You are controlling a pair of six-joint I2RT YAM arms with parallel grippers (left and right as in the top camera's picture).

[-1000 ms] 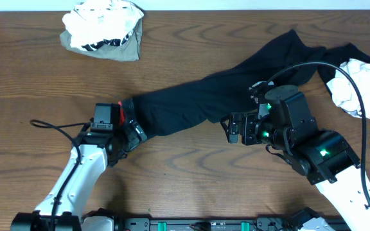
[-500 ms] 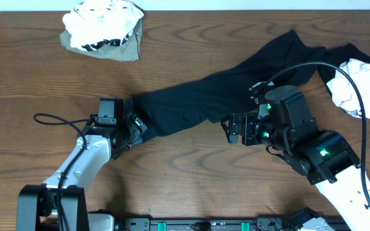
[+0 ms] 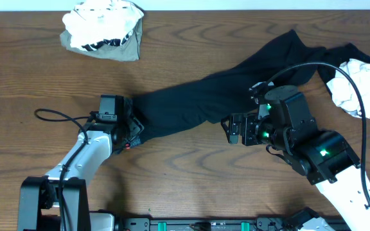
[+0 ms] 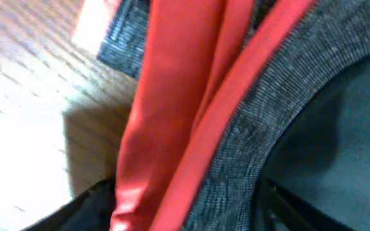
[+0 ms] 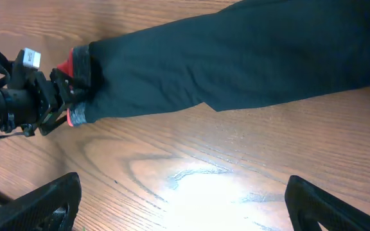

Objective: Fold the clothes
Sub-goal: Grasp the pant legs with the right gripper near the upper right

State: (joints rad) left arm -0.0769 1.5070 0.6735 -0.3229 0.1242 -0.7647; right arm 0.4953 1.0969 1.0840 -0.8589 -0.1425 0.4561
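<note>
The long black garment (image 3: 191, 99) is lying stretched diagonally across the table (image 3: 31, 77). Its grey band (image 4: 262, 128) and coral-red edge (image 4: 172, 109) are sitting at the left gripper (image 3: 132, 128), between its fingers (image 4: 88, 208); whether they are pinching the cloth cannot be told. The right gripper (image 3: 233, 128) is hovering just beside the garment's middle, fingers wide apart over bare wood, holding nothing. A white and olive bundle (image 3: 101, 29) is resting far left, and a white garment (image 3: 365, 83) is lying at the right edge.

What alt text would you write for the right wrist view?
A long black garment lies across a wooden table, its grey and red end at the left pincer. The right pincer stands open and empty at the bottom edge.
</note>
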